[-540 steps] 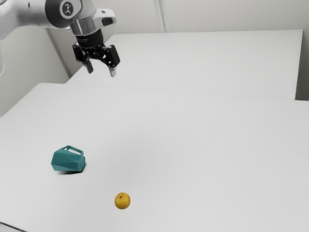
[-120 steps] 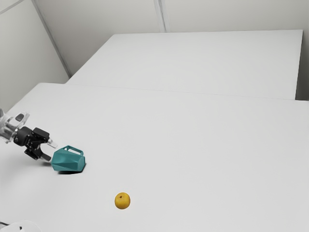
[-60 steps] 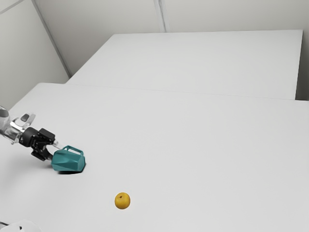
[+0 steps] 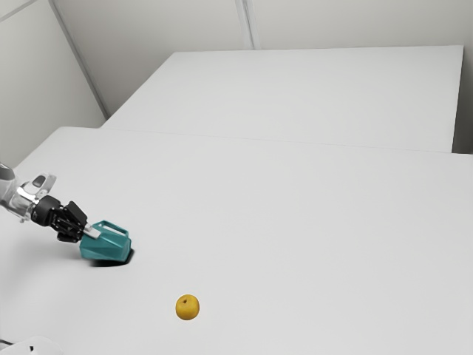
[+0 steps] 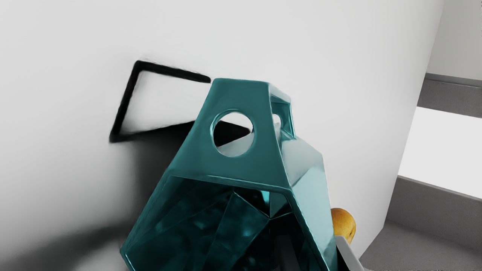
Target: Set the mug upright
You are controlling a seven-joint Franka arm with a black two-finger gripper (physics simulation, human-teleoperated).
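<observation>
Pinching a tipped-over mug [image 4: 106, 246] by its wall, what do you reckon?

So the mug's lying on its side at the exterior view's left, definitely not upright. Its open mouth faces the arm [image 4: 18, 203], the base points off toward the exterior view's right, and the handle [image 5: 241, 96] is on the upper side. Can't tell if all its weight is on the desk [image 4: 295, 244] or if it's up a hair.

The tool [image 5: 318, 254] has one finger inside the mouth and the other outside, and it looks pinched on the wall between them, just in from the rim [image 5: 229, 182].

Handling-wise, I'd guess hard and stiff, so it shouldn't squish, and probably fairly light. Those faceted sides look glossy though, so I'd expect it to be slippery. If it's ceramic, a drop could chip it. Wall by the mouth seems a decent place to hold: flat face, and the base is free to swing down. Catch is, the weight hangs out past the fingers, so it could pivot or slide. The handle looks like the backup, awkward angle and all.

I'd lift a little, turn it slowly till the mouth's up, then lower it base first. The orange fruit [image 4: 187, 308] sits well apart, shouldn't get in the way.
</observation>
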